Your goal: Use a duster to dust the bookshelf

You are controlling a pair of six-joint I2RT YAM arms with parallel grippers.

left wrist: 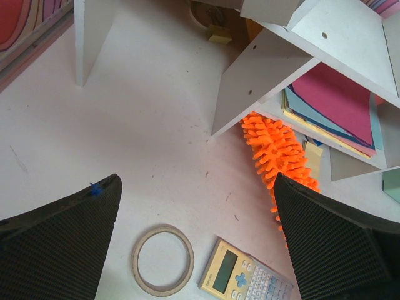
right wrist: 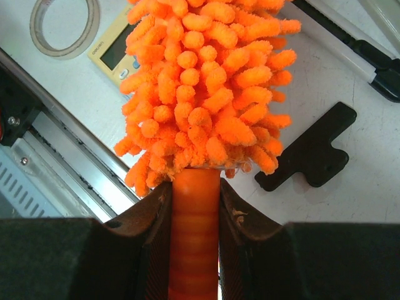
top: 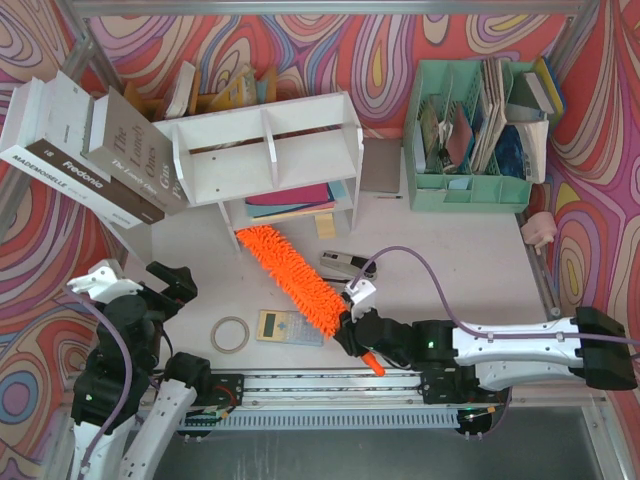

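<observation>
Right gripper (right wrist: 194,203) clamped on duster (top: 292,272) handle, fluffy tip at bookshelf (top: 270,150) foot; left gripper (top: 140,285) wide open, empty; risk: low sweep snags shelf leg, shoves folders (top: 290,196).

Table (top: 490,250): white, matte, evenly lit.
Backdrop (top: 390,50): swirled red, pink, orange and blue panels behind and beside the table.
Rail (top: 300,383): grooved metal along the table's near edge.

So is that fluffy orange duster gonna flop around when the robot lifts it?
Probably not much: the duster runs in a straight line out from the right gripper, so it likely has a stiff core. Its fluff looks soft and light. The ribbed handle should help against slipping.
</observation>
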